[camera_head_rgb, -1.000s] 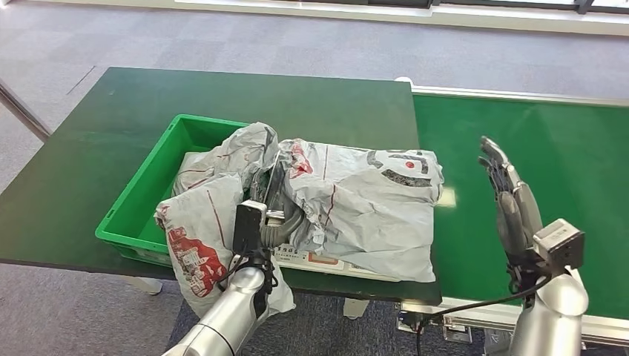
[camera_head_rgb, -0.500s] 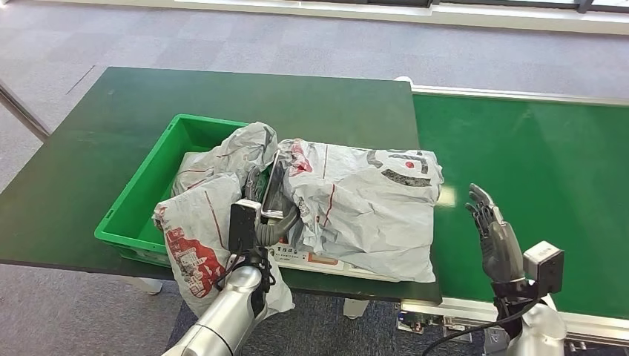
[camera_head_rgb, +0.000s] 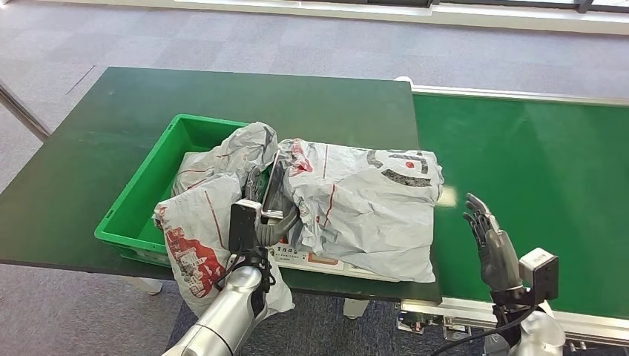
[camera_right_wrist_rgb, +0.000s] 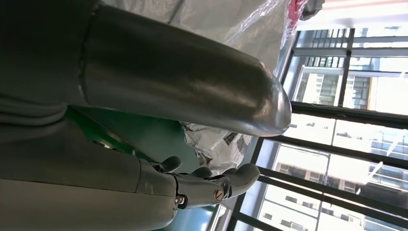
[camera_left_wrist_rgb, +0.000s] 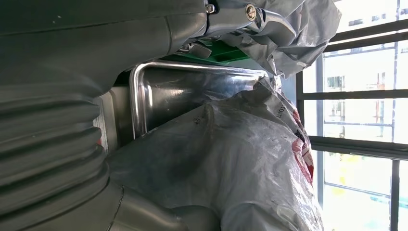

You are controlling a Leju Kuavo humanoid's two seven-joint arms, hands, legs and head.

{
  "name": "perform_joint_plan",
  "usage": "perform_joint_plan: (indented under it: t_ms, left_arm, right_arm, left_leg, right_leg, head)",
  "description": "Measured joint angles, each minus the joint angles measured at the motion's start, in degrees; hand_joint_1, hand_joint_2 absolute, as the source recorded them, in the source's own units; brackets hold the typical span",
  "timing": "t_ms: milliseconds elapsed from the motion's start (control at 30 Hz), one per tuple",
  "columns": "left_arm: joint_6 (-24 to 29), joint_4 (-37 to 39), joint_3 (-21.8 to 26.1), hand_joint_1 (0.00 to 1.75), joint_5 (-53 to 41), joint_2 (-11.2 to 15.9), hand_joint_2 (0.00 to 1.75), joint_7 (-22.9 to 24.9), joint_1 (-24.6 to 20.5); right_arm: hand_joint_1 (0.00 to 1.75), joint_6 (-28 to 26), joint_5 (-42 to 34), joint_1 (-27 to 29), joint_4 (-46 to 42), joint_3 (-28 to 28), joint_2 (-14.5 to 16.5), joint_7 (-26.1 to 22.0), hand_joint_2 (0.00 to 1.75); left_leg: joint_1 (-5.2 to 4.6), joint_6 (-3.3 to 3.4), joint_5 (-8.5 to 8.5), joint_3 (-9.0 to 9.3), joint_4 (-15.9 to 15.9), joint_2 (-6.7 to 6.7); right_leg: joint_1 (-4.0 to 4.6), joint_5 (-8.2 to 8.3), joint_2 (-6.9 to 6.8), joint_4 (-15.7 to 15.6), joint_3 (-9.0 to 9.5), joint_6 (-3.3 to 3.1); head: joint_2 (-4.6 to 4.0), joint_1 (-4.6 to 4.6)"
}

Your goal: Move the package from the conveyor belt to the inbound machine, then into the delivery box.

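Dark green counter (camera_head_rgb: 89,163) adjoining a brighter green conveyor belt (camera_head_rgb: 549,170) on its right. A large grey package (camera_head_rgb: 363,204) lies on the weighing machine to the right of a green box (camera_head_rgb: 141,200); other grey bags lie in the right part of the box. The left hand (camera_head_rgb: 271,222) is tucked against the package's left edge; whether it grips cannot be told. The right hand (camera_head_rgb: 493,248) stands over the belt, fingers apart, holding nothing.

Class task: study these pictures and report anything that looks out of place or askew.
One grey package droops over the green bin's near rim and past the table edge, and a larger package lies on the machine to the bin's right. The left hand is wedged between them.
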Motion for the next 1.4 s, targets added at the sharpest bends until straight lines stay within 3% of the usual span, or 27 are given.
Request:
perform_joint_plan:
  t_ms: [167,300,400,567,1000,1200,1300,1400]
  left_arm:
    - [4.4,-2.7,-0.2,0.00,-2.1,0.2,1.75,0.0,0.5]
    - [15.5,-11.0,-2.7,0.00,-5.8,1.1,1.75,0.0,1.5]
    - [20.4,-19.0,-3.1,0.00,-15.9,1.5,1.75,-0.1,1.8]
    - [21.1,-32.6,1.3,0.00,-29.2,1.0,1.75,-0.1,2.7]
    - [21.1,-52.6,4.7,0.00,-31.2,1.0,1.75,0.0,4.0]
    - [21.1,-52.8,-0.8,0.00,-31.2,1.7,1.75,0.0,3.5]
    - [20.0,-44.5,-9.7,0.00,-33.7,3.7,1.75,0.8,0.9]
    - [14.5,-31.8,-18.8,0.00,-41.0,4.5,1.75,7.0,-3.4]
  right_arm:
    - [0.00,0.0,3.8,0.2,-0.1,-0.4,0.0,0.0,0.00]
    - [0.00,0.0,11.5,0.4,-1.2,-1.7,0.5,0.0,0.00]
    - [0.00,0.0,13.5,0.5,-2.3,-2.0,1.0,0.0,0.00]
    - [0.00,0.0,13.9,0.4,-3.0,-2.0,1.4,0.0,0.00]
    - [0.00,0.0,14.2,-0.4,-3.0,-3.2,2.0,0.0,0.00]
    - [0.00,0.0,13.5,-0.6,-3.1,-3.3,2.0,0.0,0.00]
    - [0.00,0.0,12.7,-1.0,-3.1,-3.3,1.9,0.0,0.00]
    - [0.00,0.0,12.1,-1.6,-2.9,-3.3,1.6,0.0,0.00]
  left_leg:
    - [0.00,0.00,0.00,0.00,0.0,0.01]
    - [0.01,-0.01,0.01,-0.03,0.0,0.00]
    - [0.01,-0.02,0.01,-0.05,0.0,0.00]
    - [0.01,-0.02,0.01,-0.02,0.0,0.06]
    - [0.01,-0.01,0.01,0.01,0.0,0.06]
    - [-0.01,0.02,-0.01,0.04,0.0,0.06]
    - [-0.02,0.07,0.00,0.02,0.0,-0.02]
    - [-0.08,0.11,0.02,0.04,0.0,0.00]
  right_leg:
    - [0.00,0.00,0.02,0.0,-0.01,0.00]
    - [0.01,0.00,0.01,0.0,-0.02,0.00]
    - [0.02,0.00,-0.01,0.0,-0.02,0.00]
    - [0.02,0.00,0.07,0.0,-0.02,0.00]
    - [0.01,0.00,0.01,0.0,0.01,0.00]
    - [0.00,-0.01,0.02,0.0,-0.01,0.02]
    - [-0.02,-0.02,-0.12,-0.1,0.05,0.10]
    - [-0.07,0.05,-0.10,-0.1,0.08,0.16]
  head:
    - [0.00,0.00]
    - [0.00,0.00]
    - [0.00,0.00]
    - [0.00,-0.01]
    - [0.00,-0.01]
    - [0.00,-0.01]
    - [0.00,0.01]
    - [0.00,0.01]
